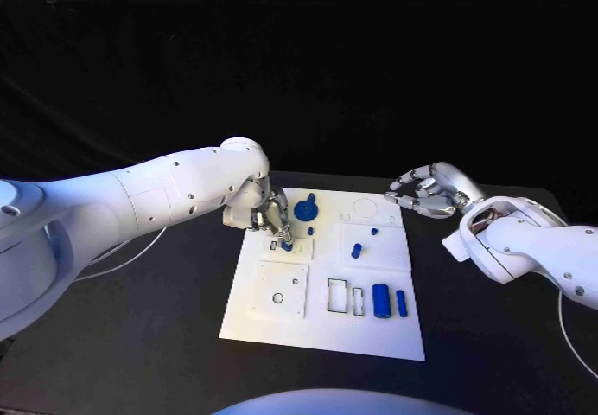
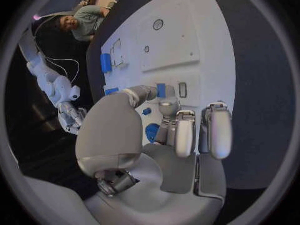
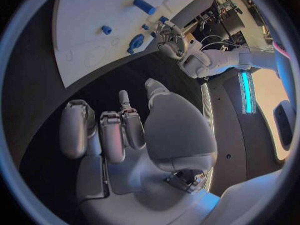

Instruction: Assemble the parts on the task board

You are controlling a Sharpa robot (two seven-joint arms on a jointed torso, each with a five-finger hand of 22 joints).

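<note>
Here the left robot hand (image 1: 265, 213) is low over the task board (image 1: 318, 333), near its far-left corner, with its fingertips (image 2: 167, 106) pinching a small blue part (image 1: 288, 245) right at a rectangular recess; whether the piece is already seated or only touching the rim, I cannot tell. To finish this step well, I would keep the part square to the recess, press straight down rather than at a slant, and let go only once it sits flush, since a tilted piece would likely jam on an edge. The blue disc part (image 1: 305, 209) stands just beside the fingers, toward the far edge, so the withdrawal should go upward, not sideways. The right robot hand (image 1: 428, 192) hovers off the board's far-right corner above the black counter (image 1: 149, 328), its fingers curled inward and holding nothing; it should stay clear. Other parts wait on the board: a short blue peg (image 1: 357, 251) near the middle, and a blue cylinder (image 1: 380, 300) beside a slimmer blue bar (image 1: 401, 303) toward the near-right corner.
</note>
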